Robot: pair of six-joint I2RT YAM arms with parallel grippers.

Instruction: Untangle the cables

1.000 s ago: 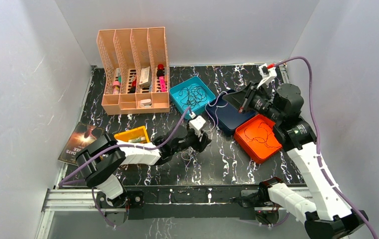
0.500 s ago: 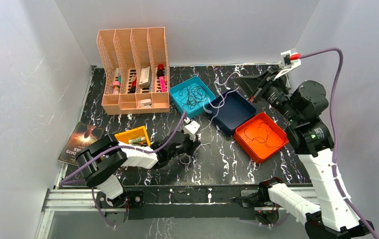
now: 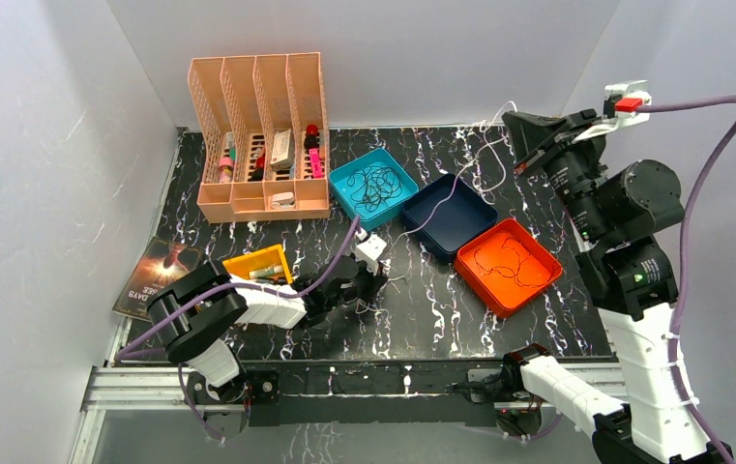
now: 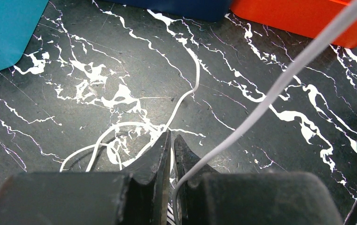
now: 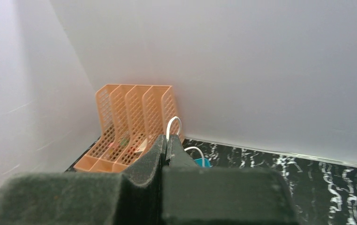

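White walls close in a black table veined with white. At the back left stands one peach rack with four slots, small items in their bottoms. Three square trays sit in a row right of it: a teal tray, a navy tray and an orange tray. A fourth, smaller yellow tray lies near the left arm, and one booklet lies at the table's left edge.

A tangle of black cables fills the teal tray; how many strands I cannot tell. One dark cable lies in loose curves in the orange tray. One white cable runs loosely between the two arms, passing above the navy tray, with a few slack loops on the table by its lower end.

The left gripper is low at the table in front of the trays, its jaws nearly together with the white cable pinched between them. The right gripper is raised high above the back right corner, jaws closed on the cable's other end, a small loop sticking out past the tips.
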